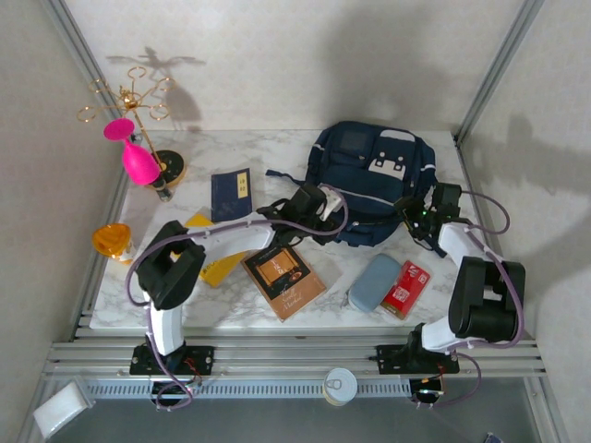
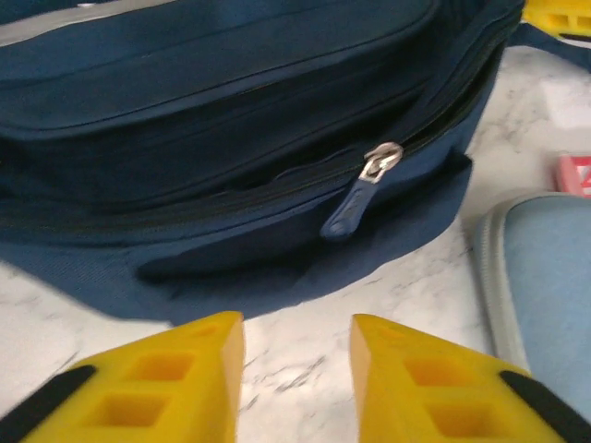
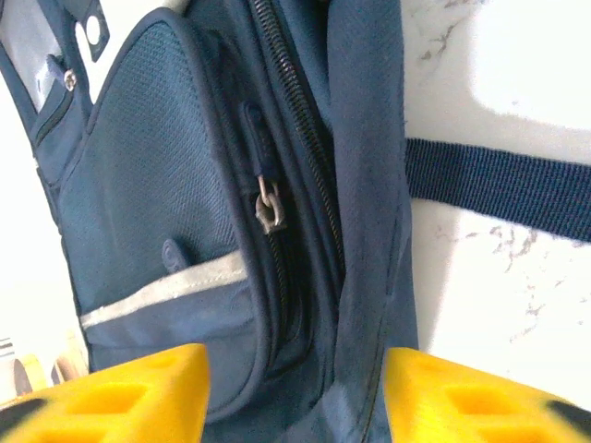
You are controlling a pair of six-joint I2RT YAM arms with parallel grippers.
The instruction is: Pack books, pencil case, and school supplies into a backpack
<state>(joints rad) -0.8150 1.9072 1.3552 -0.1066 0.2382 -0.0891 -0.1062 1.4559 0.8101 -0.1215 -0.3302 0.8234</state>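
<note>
We have both arms at the near edge of the backpack (image 1: 369, 161), which lies at about one o'clock from the middle of the marble table (image 1: 185, 305). Nothing looks packed yet. The navy book (image 1: 231, 192) lies at ten o'clock, the yellow book (image 1: 214, 269) at eight, partly under the left arm (image 1: 231, 242), and the brown book (image 1: 284, 277) at six. The grey-blue pencil case (image 1: 374, 281) and the red supply pack (image 1: 407, 288) sit just beside each other at five.

The left gripper (image 2: 295, 337) is spread over bare marble with nothing between its fingers. A zip pull (image 2: 369, 180) with a navy tab sits ahead of it at one o'clock. The right gripper (image 3: 295, 369) stands wide and empty, with a metal pull (image 3: 268, 210) ahead at about twelve.

We judge the step in hand to be unzipping the bag. To do it well, we would pinch one tab squarely along its length. The other gripper should hold the fabric beside the track, since a soft bag will likely slide on smooth marble. We would draw along the line of the teeth, not upward. The pencil case lies near the left fingers at three o'clock, so that side needs care.
</note>
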